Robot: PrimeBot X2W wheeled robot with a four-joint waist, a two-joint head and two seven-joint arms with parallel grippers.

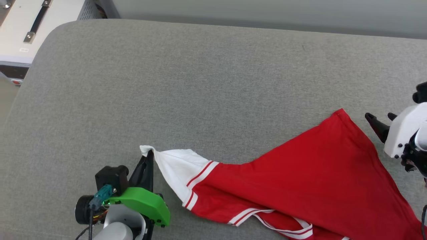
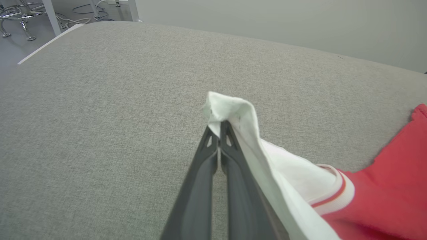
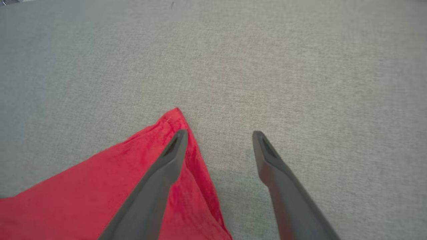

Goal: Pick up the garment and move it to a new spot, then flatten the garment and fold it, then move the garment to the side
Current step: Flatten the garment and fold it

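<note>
The shirt (image 1: 300, 180) is lying low and to the right on the grey surface (image 1: 200, 83), stretched out in a long diagonal with one red corner pointing up and away.

Left gripper (image 1: 150, 155) has its jaws pressed together on the tip of the white sleeve (image 1: 173, 166). The left wrist view makes that really clear: the fingers (image 2: 230, 166) meet at the tips and the sleeve (image 2: 233, 110) bunches over them, which the head view only hints at. It also catches some chrome chair legs (image 2: 20, 13) on the floor past the surface's edge.

Right gripper (image 1: 379, 117) sits just right of that red corner, jaws spread wide with nothing between them. From the head view it looks clear of the cloth. In the right wrist view, one finger (image 3: 166, 163) overlaps the red fabric (image 3: 100, 186), so I can't tell if it's touching.

The head view also shows a white cabinet (image 1: 20, 26) at top left.
</note>
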